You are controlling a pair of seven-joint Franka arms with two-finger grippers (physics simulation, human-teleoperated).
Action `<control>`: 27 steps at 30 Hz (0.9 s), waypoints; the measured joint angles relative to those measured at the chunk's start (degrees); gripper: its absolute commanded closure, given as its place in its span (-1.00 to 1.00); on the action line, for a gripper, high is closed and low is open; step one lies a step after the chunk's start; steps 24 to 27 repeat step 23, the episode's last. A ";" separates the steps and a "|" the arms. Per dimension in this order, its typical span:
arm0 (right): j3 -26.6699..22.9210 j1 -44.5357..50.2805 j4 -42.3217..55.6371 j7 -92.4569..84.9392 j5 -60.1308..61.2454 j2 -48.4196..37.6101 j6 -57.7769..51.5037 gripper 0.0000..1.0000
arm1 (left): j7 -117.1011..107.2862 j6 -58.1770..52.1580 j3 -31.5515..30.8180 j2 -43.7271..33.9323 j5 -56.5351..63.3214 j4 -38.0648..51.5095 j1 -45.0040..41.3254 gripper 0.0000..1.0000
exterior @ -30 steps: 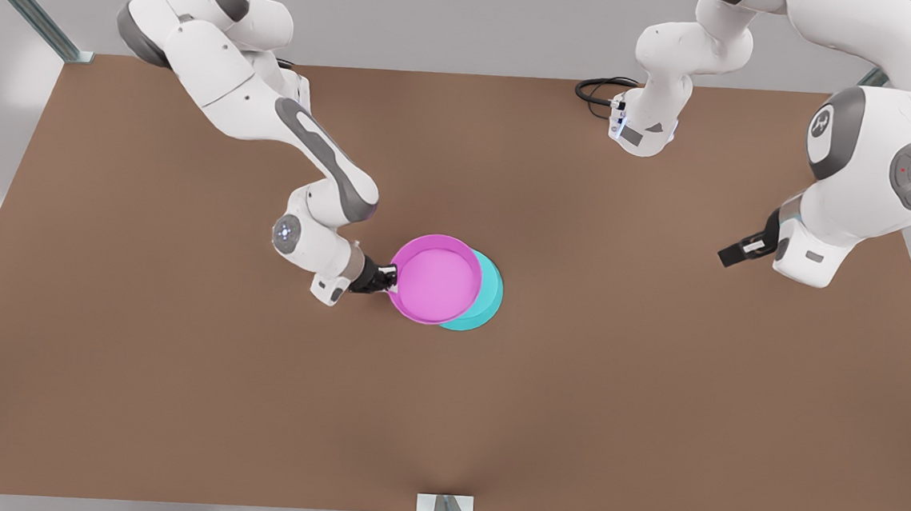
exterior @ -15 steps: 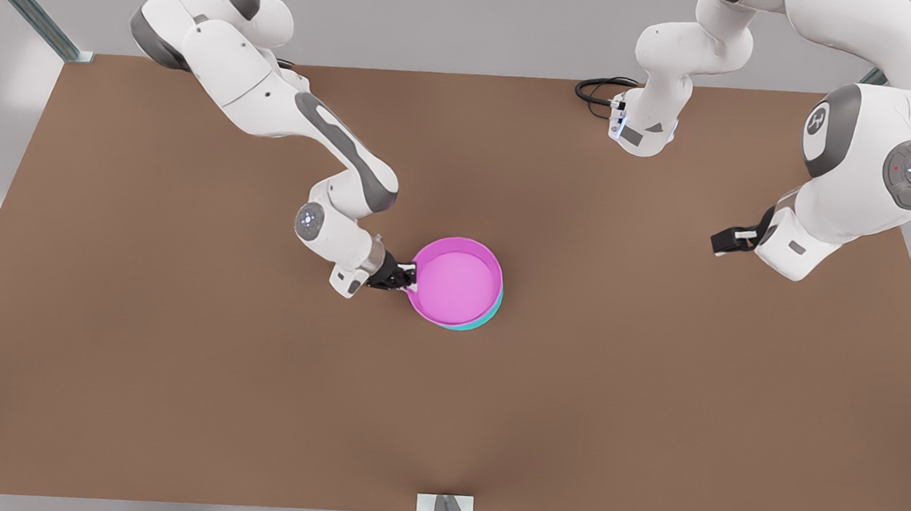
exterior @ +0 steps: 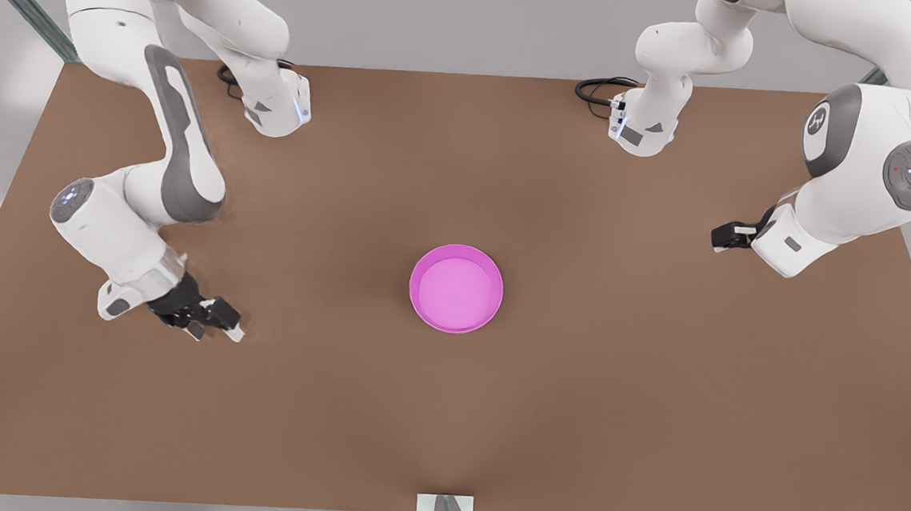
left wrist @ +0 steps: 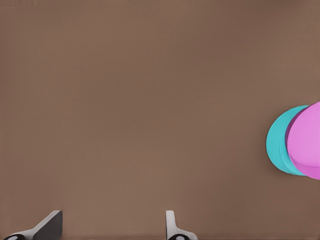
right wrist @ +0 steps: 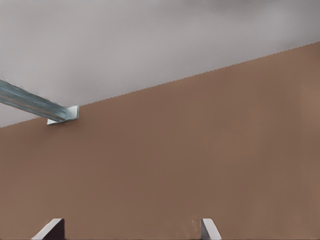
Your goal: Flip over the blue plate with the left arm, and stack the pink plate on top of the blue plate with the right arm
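My pink plate (exterior: 456,288) sits upright in the middle of the worktop (exterior: 573,408), its lighter inside facing up. It rests on the blue plate (left wrist: 278,146), which my left wrist view shows as a cyan crescent sticking out from beneath the pink rim; from the front view the pink one covers it.

My right gripper (exterior: 218,325) hangs high over the worktop at the front view's left, well apart from the plates, its fingers (right wrist: 50,229) spread wide with nothing between them. Its wrist view looks across bare brown worktop to the far edge, where a metal frame bar (right wrist: 35,104) meets it partway along.

My left gripper (exterior: 720,237) waits at the front view's right, also well apart from the stack. Its fingers (left wrist: 172,226) stand parted and empty at the edge of its wrist view, with the two plates off to one side of it.
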 measured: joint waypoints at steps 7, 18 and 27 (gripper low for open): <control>0.21 -10.41 17.08 -3.98 -11.37 -9.61 -34.48 -1.00 | 1.59 -0.16 0.01 0.02 -0.01 0.00 -0.01 -1.00; -18.72 14.35 14.59 -4.95 -15.92 -12.82 -48.59 -1.00 | 3.10 -0.80 0.02 0.15 0.02 0.02 -0.01 -1.00; -19.21 14.22 14.39 -5.27 -15.89 -12.84 -49.47 -1.00 | 3.53 -1.01 0.02 0.27 0.03 0.01 -0.01 -1.00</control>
